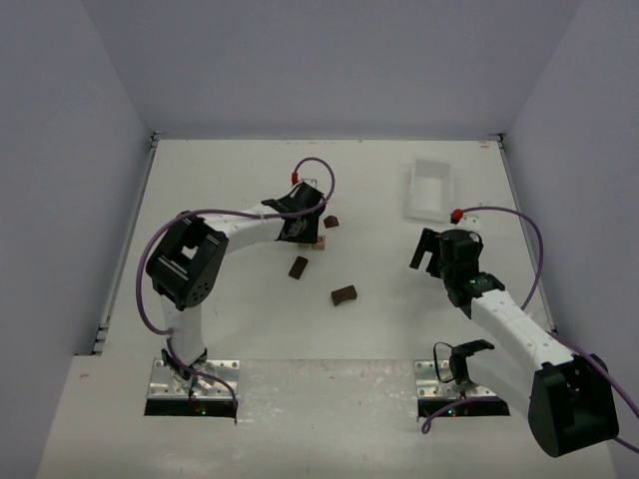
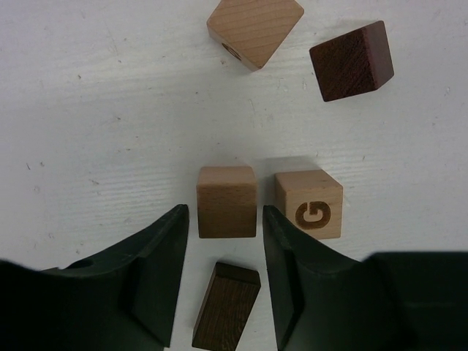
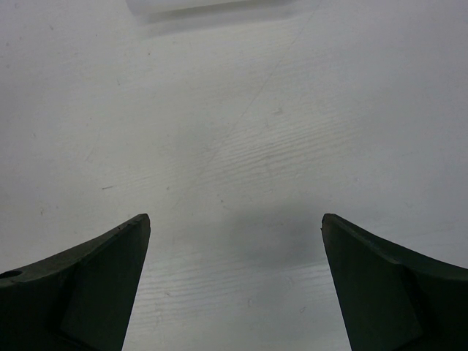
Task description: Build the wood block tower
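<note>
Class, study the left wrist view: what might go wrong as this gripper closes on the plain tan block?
The left gripper, open around the plain tan block, has one finger right beside the G block; closing or lifting may nudge it. A dark block lies between the fingers, nearer the wrist; it might get dragged or jam the grip.

Boxed in at 9, 12 and 3 o'clock by plain pale lavender-grey panel walls (image 1: 329,60). Floored by a flat white matte counter (image 1: 220,190), finely grained and lightly scuffed up close. Edged at 9 o'clock by a thin grey metal rail (image 1: 128,249). Lit evenly and softly, with faint shadows only.
</note>
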Action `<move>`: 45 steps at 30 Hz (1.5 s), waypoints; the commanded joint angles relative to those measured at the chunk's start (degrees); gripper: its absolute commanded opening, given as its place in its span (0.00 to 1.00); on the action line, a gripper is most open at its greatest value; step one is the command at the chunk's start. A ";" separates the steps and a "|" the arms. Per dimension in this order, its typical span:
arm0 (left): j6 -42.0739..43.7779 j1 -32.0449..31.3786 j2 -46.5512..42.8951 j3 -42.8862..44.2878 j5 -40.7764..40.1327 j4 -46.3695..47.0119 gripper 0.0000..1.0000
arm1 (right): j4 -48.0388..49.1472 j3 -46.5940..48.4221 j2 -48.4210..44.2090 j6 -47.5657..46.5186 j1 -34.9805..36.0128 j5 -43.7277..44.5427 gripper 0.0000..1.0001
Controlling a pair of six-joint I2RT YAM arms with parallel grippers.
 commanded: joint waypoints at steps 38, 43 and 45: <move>2.82 -14.08 -17.81 -1.87 -2.67 -2.98 0.00 | 1.68 1.07 -1.60 0.31 0.02 0.27 0.99; 5.01 -15.96 -19.18 -2.22 -1.08 -1.73 0.00 | 1.94 1.15 -1.27 0.40 0.02 -0.06 0.99; 5.70 -16.92 -19.46 -1.97 -0.27 -1.33 0.00 | 2.10 1.25 -1.16 0.32 0.02 -0.52 0.99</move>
